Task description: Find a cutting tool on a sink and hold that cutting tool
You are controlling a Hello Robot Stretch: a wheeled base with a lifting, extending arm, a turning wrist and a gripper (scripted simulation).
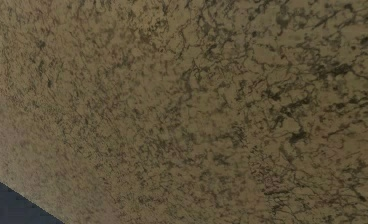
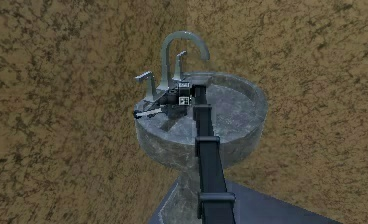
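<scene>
The dark arm (image 2: 210, 165) reaches out from close by over a round grey sink (image 2: 244, 135) on its pedestal. Its gripper (image 2: 150, 112) sits at the basin's left rim. I cannot tell whether it holds anything, nor make out the cutting tool there. Beyond stand two tap levers (image 2: 146, 78) and an arched faucet (image 2: 182, 42), then a mottled brown wall (image 1: 192, 100).

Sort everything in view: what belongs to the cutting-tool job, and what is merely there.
Job:
- sink
- arm, reaching to the sink
- gripper, seen at the sink's left rim; I cannot tell whether it holds anything

Merely there:
- faucet
- mottled brown wall
- dark floor
</scene>
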